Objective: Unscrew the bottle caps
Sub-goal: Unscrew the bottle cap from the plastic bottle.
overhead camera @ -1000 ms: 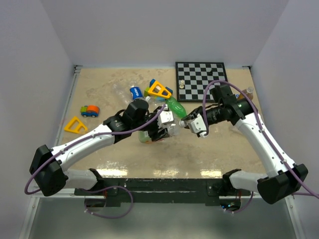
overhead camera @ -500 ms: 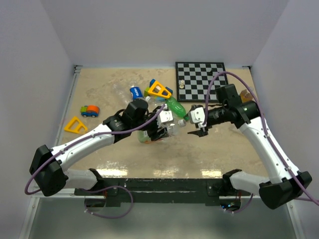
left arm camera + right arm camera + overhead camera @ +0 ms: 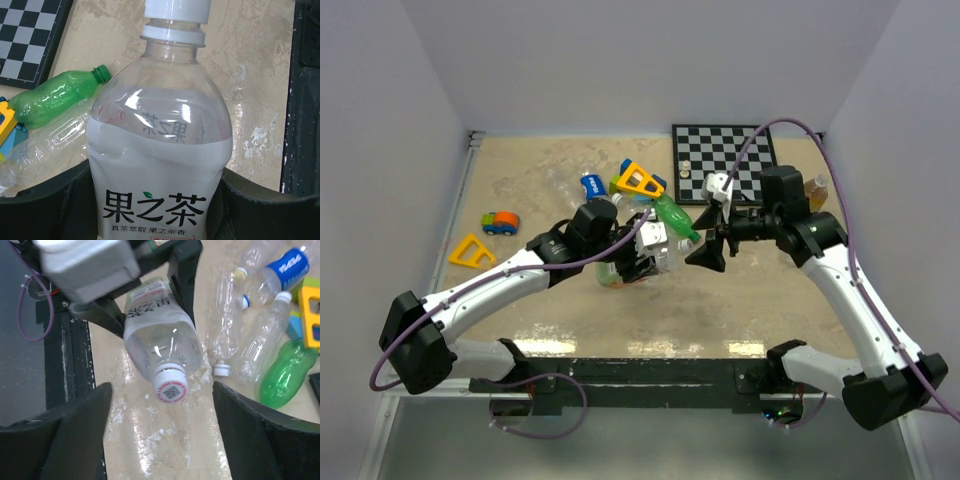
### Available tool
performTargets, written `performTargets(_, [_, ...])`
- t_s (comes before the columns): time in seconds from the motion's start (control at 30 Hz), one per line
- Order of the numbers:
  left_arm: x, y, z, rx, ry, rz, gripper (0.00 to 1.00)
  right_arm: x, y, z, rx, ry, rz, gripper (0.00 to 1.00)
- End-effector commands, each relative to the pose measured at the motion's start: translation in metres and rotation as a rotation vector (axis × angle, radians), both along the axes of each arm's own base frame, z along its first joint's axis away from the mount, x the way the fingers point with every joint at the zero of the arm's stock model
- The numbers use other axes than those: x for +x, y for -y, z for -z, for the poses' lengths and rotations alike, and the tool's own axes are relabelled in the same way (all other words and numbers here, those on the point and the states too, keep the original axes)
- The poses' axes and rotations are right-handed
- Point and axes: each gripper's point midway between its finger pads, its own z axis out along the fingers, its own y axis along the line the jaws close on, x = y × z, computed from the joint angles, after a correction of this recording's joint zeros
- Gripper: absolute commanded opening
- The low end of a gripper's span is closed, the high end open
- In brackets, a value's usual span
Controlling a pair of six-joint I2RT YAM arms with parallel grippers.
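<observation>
Trouble ahead: the left gripper point(image 3: 645, 255) clenches the clear bottle point(image 3: 159, 340); its white cap point(image 3: 171, 386) sits just beyond the right gripper's point(image 3: 160, 436) released fingers, so closing early would miss.

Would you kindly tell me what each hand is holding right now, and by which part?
The left hand grips the clear tea bottle around its labelled body; the right hand is open, holding nothing.

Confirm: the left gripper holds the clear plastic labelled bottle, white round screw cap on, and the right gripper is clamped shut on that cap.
Wrong about the right gripper: its jaws stand open, clear of the white round screw cap, as the right wrist view shows. The left gripper does hold the clear plastic labelled bottle, cap on.
</observation>
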Motion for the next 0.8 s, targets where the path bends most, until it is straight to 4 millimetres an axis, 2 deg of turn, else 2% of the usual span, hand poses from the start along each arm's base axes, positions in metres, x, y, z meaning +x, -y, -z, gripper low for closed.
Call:
performTargets(0.0, [0.004, 0.002, -0.017, -0.040, 0.033, -0.008, 0.01, 0.012, -0.006, 0.011, 0.016, -0.125, 0.060, 0.88])
performTargets(0.13, [0.003, 0.003, -0.016, -0.039, 0.033, -0.005, 0.01, 0.015, -0.006, 0.016, 0.009, -0.138, 0.069, 0.89])
performTargets(0.23, [0.003, 0.003, -0.018, -0.041, 0.035, -0.005, 0.01, 0.015, -0.007, 0.016, 0.011, -0.142, 0.068, 0.84])
performTargets(0.3, [0.004, 0.002, -0.018, -0.043, 0.036, -0.006, 0.01, 0.013, -0.007, 0.017, 0.013, -0.149, 0.062, 0.76])
performTargets(0.47, [0.004, 0.002, -0.017, -0.041, 0.036, -0.008, 0.01, 0.009, -0.008, 0.030, -0.019, -0.196, 0.018, 0.49])
performTargets(0.63, [0.004, 0.002, -0.017, -0.039, 0.036, -0.008, 0.01, 0.004, -0.005, 0.039, -0.068, -0.216, -0.033, 0.15])
performTargets(0.77, [0.004, 0.002, -0.016, -0.038, 0.035, -0.008, 0.01, 0.006, -0.004, 0.030, -0.081, -0.134, -0.064, 0.05])
